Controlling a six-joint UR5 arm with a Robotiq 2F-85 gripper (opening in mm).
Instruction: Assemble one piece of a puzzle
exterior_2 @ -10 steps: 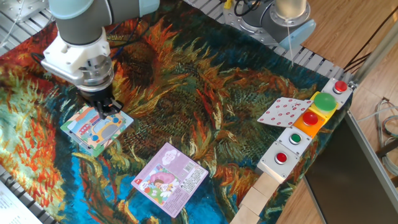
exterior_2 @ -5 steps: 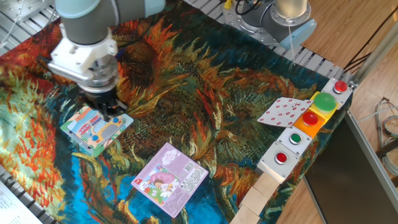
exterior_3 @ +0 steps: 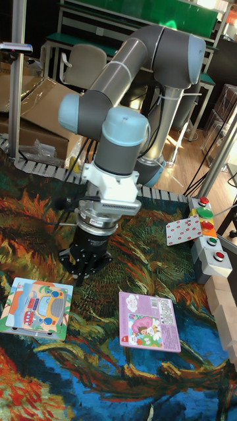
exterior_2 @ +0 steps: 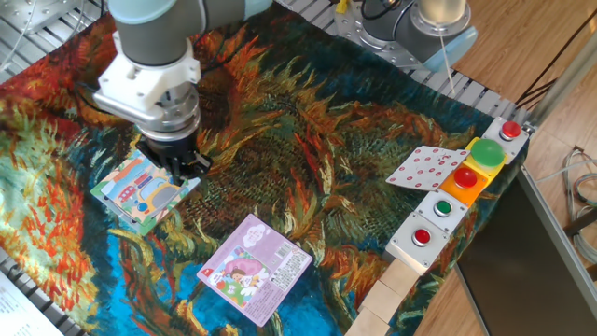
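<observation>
Fixed view shows the gripper lifting off and sliding right of the puzzle; its fingers are ordered shut. No loose piece visible, so it's probably seated in the board.

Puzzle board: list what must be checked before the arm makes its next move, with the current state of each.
1. Puzzle lies flat on the cloth: ok.
2. Gripper is clear of the puzzle: ok, the tall fixed view shows it to the board's right with a gap.
3. Jaws open or shut: ordered shut.
4. Whereabouts of the piece: cannot tell, no loose piece shows on the cloth and none can be made out between the fingers.
5. Pink card is apart from the puzzle: ok.
</observation>
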